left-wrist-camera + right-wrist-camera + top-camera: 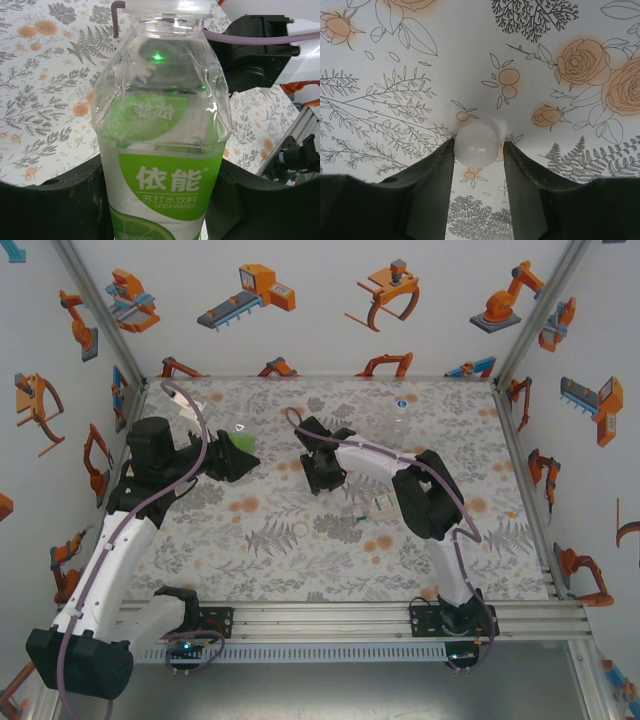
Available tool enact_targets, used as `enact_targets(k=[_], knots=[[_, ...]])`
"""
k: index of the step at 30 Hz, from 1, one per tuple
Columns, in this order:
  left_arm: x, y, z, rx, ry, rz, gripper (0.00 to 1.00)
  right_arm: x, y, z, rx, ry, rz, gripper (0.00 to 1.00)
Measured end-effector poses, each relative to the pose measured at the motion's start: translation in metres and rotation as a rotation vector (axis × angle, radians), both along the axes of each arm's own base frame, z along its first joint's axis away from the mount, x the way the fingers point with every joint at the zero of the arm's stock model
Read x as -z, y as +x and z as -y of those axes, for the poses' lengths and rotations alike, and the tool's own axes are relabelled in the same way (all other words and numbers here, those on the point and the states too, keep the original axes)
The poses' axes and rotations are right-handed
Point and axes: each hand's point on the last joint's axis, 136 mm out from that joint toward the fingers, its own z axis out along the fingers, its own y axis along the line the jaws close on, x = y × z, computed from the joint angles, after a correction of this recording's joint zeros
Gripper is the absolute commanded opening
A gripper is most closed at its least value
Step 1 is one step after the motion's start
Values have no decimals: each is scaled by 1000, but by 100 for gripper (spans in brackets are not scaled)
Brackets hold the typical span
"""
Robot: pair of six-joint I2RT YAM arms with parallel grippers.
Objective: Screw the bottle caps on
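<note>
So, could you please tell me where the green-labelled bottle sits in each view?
Top external: green-labelled bottle left of centre, held in the left claw.
Left wrist: centre frame, between the claw's dark fingers.
Right wrist: a white cap on the cloth, between the right claw's fingers.
Shared landmark: the floral tablecloth.

My floral table (300,575): clear bottle (400,425) upright at far side, second bottle (368,508) held in my left claw, and a white cap (475,145).

We're looking at a robot lab cell. White walls (330,345) plastered with robot stickers (252,295), aluminium rails (340,612), floral cloth (275,540) on the bench (500,575).
</note>
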Motion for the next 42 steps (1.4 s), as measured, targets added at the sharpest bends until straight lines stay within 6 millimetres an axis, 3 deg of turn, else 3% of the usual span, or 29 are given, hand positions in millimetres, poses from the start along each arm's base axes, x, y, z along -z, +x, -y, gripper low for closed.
enact_targets(k=[4,13,19,23,28,32,35,42], knots=[[0,-1,1,4,0,0,13,0,1,-1,-1,3,4,41],[4,-3,3,22,21,8,12,-1,2,0,-22,-8,15,27],[13,-12,13,113,76,40,5,-13,-7,5,-53,-7,0,20],[23,-24,26,218,126,63,2,-66,-12,10,-76,94,34,15],[29,-40,43,354,192,105,0,-180,-17,25,-136,293,190,11],[30,-58,61,487,252,181,0,-256,-46,36,-260,449,302,4],[34,-76,74,590,298,243,0,-287,-76,43,-379,537,346,4],[31,-103,101,780,368,337,0,-331,-150,50,-706,681,446,0]])
